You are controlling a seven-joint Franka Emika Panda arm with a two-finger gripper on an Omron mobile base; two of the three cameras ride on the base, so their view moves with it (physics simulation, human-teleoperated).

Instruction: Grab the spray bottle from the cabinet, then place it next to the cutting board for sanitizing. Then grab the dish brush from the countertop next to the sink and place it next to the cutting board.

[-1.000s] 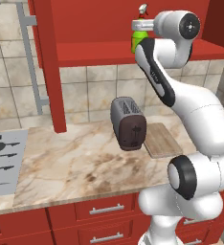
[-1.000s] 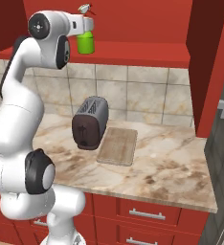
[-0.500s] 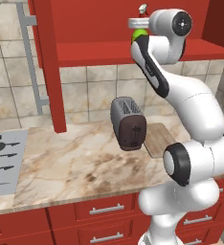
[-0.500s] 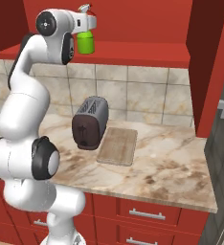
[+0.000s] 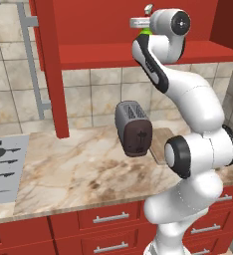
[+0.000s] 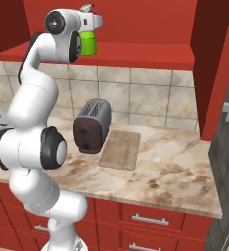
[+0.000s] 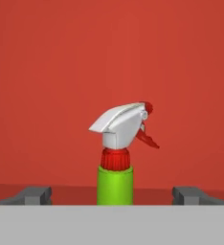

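The green spray bottle [image 7: 115, 184] with its white trigger nozzle [image 7: 121, 127] stands upright on the red shelf of the cabinet [image 6: 136, 51]. My gripper [image 7: 111, 196] is open, with one dark fingertip on each side of the bottle and well apart from it. From the right, the bottle [image 6: 88, 43] sits just under the white hand [image 6: 92, 22]. From the left, a sliver of the bottle [image 5: 146, 32] shows behind the hand [image 5: 138, 22]. The cutting board [image 6: 120, 149] lies flat on the countertop [image 6: 175, 171], right of the toaster.
A dark toaster [image 6: 92, 125] stands on the countertop below the shelf. The cabinet's open doors hang at the left [image 5: 49, 64] and at the right [image 6: 214, 68]. A grey stovetop [image 5: 1, 169] lies at the counter's left end. Red drawers [image 5: 111, 219] run below.
The arm's elbow and shoulder have swung and the hand has edged slightly toward the bottle. The bottle has not moved and the gripper stays open.
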